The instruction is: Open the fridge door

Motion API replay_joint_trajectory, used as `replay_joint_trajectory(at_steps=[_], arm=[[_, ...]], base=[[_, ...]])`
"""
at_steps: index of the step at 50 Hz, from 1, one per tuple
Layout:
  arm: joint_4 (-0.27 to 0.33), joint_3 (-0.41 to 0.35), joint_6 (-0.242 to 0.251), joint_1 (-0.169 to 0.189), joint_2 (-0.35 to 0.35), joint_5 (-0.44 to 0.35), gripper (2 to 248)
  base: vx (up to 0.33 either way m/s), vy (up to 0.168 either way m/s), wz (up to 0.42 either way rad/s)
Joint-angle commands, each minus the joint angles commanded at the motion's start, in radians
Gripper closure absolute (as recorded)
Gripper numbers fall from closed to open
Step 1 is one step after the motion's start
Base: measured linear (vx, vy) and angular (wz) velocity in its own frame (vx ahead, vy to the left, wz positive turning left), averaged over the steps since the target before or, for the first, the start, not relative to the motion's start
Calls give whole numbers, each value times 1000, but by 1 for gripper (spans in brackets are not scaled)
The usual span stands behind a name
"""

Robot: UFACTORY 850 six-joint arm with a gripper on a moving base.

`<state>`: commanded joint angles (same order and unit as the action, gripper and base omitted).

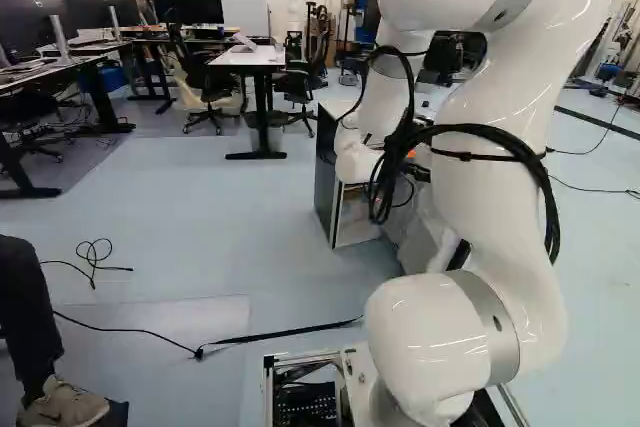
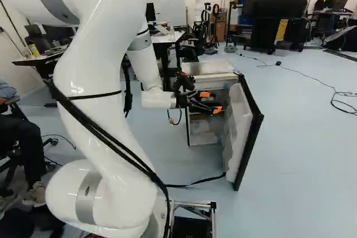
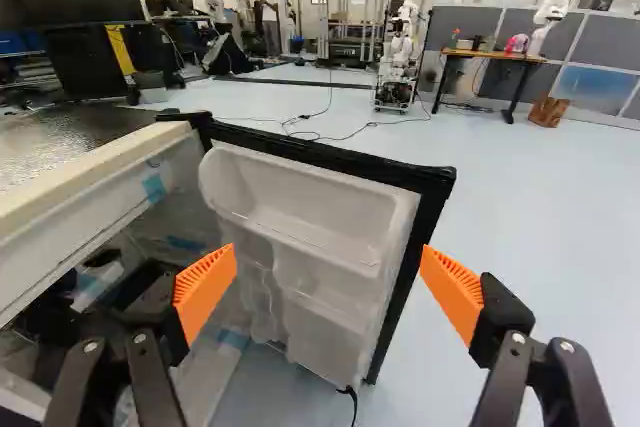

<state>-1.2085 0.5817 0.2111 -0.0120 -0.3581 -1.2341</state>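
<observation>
The fridge door (image 3: 400,257) stands ajar from a front corner of the mini fridge (image 2: 207,68), which sits on the floor (image 3: 560,217). The claw (image 3: 328,272) is spread wide, both fingers on the door's inner side, seemingly so it can push outward.

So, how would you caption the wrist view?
Robot hand, open wide, before a fridge door standing open, its pale inner shelves on show.
</observation>
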Motion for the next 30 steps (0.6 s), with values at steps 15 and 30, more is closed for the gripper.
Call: replay_joint_trajectory(at_steps=[15,30], arm=[[106,-44,-19,1,56,32,3],[238,-97,-42,2,125,71,3]], base=[[0,0,0],[0,0,0]])
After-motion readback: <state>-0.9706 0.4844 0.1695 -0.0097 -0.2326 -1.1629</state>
